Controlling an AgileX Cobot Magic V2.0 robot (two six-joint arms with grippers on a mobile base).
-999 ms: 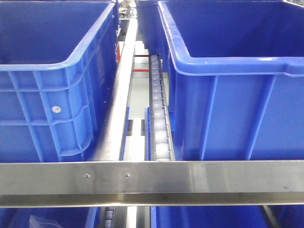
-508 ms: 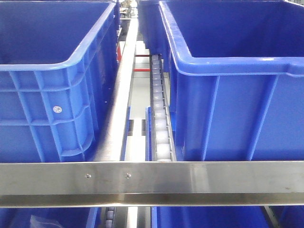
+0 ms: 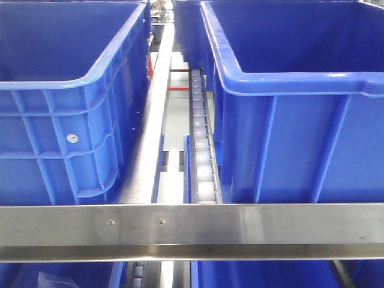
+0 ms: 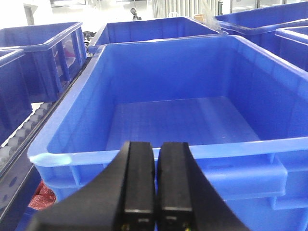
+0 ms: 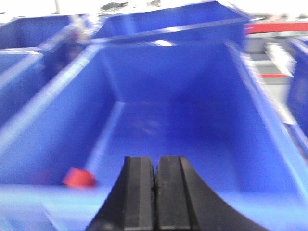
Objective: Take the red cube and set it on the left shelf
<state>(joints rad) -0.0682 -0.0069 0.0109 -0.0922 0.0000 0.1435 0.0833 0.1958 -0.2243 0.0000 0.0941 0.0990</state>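
A red cube (image 5: 78, 178) lies inside a blue bin (image 5: 192, 96), at its near left corner, seen only in the blurred right wrist view. My right gripper (image 5: 155, 166) is shut and empty, just outside the bin's near rim, right of the cube. My left gripper (image 4: 157, 151) is shut and empty in front of another blue bin (image 4: 183, 72) that holds nothing visible. The shelf's steel front rail (image 3: 192, 231) crosses the front view, with two blue bins (image 3: 66, 102) (image 3: 300, 102) behind it and a white roller track (image 3: 201, 156) between them. No gripper shows in the front view.
More blue bins stand behind and beside in both wrist views (image 4: 43, 53). A steel divider rail (image 3: 150, 120) runs back between the bins. A lower level with blue bins (image 3: 264, 275) shows under the front rail. Something red (image 4: 43, 197) lies low left in the left wrist view.
The front view shifted very slightly between one second ago and half a second ago; since then nothing has visibly changed.
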